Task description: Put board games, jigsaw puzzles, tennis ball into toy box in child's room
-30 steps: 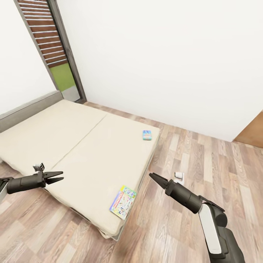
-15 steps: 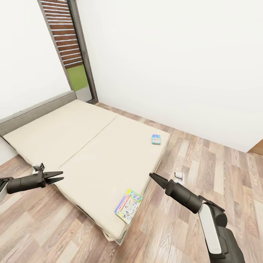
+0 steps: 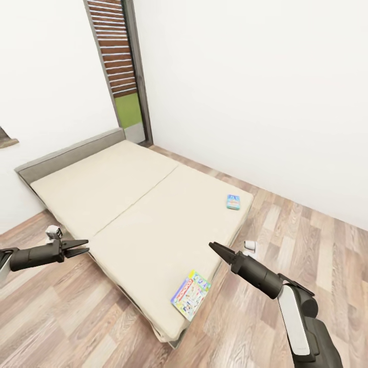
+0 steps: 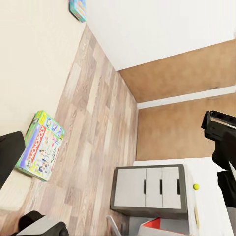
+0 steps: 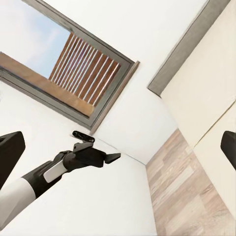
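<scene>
Two board games lie on the bed (image 3: 128,204), a low cream mattress on a thin grey frame. The green-edged MONOPOLY box (image 3: 190,295) (image 4: 42,145) rests at the near corner, and a smaller blue box (image 3: 233,202) (image 4: 77,9) sits by the far edge. My left gripper (image 3: 86,246) hovers open over the floor beside the bed, holding nothing. My right gripper (image 3: 211,245) hangs open and empty above the mattress edge, a little up from the MONOPOLY box. In the left wrist view, the tennis ball (image 4: 196,186) sits on the pale table (image 4: 209,206) over grey drawers (image 4: 147,189).
White walls close the room behind the bed. A tall slatted window (image 3: 116,56) stands at the far corner. The wood plank floor (image 3: 317,255) lies right of the bed. A red-and-white chair (image 4: 153,226) stands by the drawers.
The camera has turned, so the bed, both boxes and the window have slid rightward in the picture. Both arms hold the same pose, grippers unchanged.
</scene>
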`<state>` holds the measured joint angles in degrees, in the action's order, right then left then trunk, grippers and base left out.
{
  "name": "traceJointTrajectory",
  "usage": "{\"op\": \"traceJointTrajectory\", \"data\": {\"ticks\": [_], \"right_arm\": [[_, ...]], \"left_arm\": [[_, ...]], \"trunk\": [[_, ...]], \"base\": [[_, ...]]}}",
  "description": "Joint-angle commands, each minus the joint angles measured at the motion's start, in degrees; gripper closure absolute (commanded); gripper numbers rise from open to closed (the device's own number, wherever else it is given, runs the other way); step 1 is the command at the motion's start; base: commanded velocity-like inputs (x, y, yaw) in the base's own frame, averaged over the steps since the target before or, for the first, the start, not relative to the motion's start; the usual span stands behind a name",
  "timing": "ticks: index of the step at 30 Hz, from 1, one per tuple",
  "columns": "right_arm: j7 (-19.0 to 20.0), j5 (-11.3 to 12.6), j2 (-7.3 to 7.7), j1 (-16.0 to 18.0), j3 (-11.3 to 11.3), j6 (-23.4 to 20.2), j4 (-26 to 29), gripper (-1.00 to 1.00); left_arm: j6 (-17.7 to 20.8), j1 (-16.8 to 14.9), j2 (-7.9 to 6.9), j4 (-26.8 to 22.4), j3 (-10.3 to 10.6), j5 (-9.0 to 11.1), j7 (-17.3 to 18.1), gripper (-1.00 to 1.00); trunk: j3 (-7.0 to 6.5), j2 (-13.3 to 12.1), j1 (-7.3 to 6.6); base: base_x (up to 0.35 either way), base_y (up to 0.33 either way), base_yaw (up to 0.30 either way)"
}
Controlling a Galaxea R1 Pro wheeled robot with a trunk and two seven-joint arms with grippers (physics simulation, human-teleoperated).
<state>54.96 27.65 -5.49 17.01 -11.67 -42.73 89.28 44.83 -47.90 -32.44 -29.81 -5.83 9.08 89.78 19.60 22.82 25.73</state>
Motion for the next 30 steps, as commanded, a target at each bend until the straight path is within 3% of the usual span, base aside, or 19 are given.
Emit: {"op": "traceJointTrajectory", "data": {"ticks": [1,30], "right_arm": [[0.1,0.1,-0.05,0.0,-0.1,-0.3,0.0,-1.00],[0.2,0.1,-0.05,0.0,-0.1,-0.3,0.0,-1.00]], "left_arm": [[0.6,-0.1,0.00,0.0,0.0,0.0,0.2,-1.00],[0.5,-0.1,0.00,0.0,0.0,0.0,0.2,-1.00]], "trunk": [[0.02,0.1,0.05],[-2.06,0.1,0.05]], "base": [[0.171,0.000,0.206],[0.019,-0.001,0.206]]}}
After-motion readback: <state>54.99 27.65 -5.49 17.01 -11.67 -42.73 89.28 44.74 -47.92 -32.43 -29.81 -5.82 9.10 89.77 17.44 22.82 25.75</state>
